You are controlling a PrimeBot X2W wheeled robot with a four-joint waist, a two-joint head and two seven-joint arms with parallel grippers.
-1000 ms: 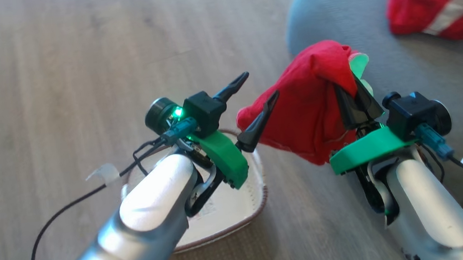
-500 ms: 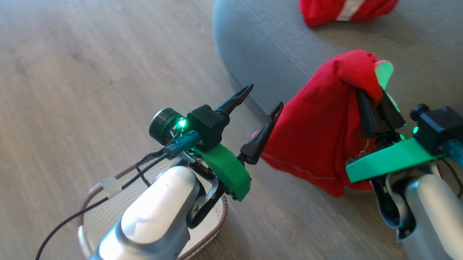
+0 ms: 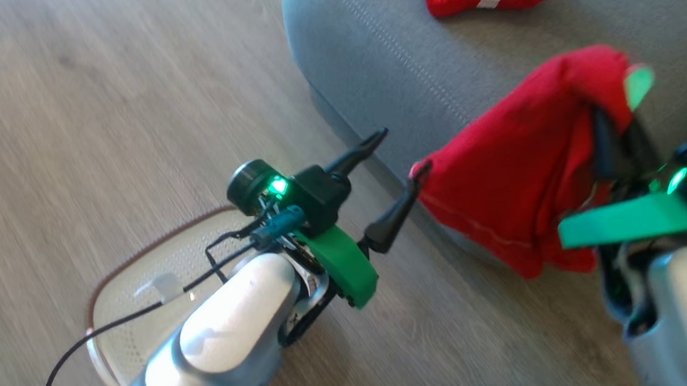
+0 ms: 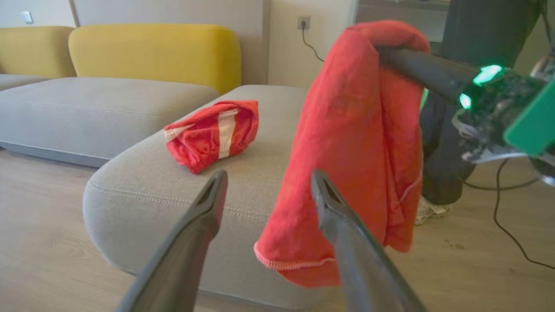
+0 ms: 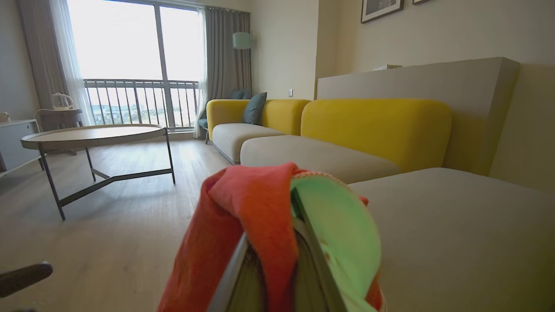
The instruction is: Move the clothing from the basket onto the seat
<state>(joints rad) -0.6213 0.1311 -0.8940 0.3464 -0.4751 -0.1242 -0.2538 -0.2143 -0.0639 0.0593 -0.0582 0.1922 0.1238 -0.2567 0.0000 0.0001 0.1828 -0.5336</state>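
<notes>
Red, limp and light, the garment [image 3: 521, 165] hangs by the seat [image 3: 381, 59] edge, its top fold clamped in my right gripper [image 3: 615, 132] — I expect sway, not slipping — while my left gripper [image 3: 403, 151] is spread wide, empty.

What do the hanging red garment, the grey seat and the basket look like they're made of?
The hanging red garment: soft matte knit fabric, likely cotton; it drapes limply and has a stitched hem. The seat: matte woven upholstery with a line of lighter stitching. The basket: probably cream plastic, perforated with small holes, with a brown woven-look rim.
</notes>
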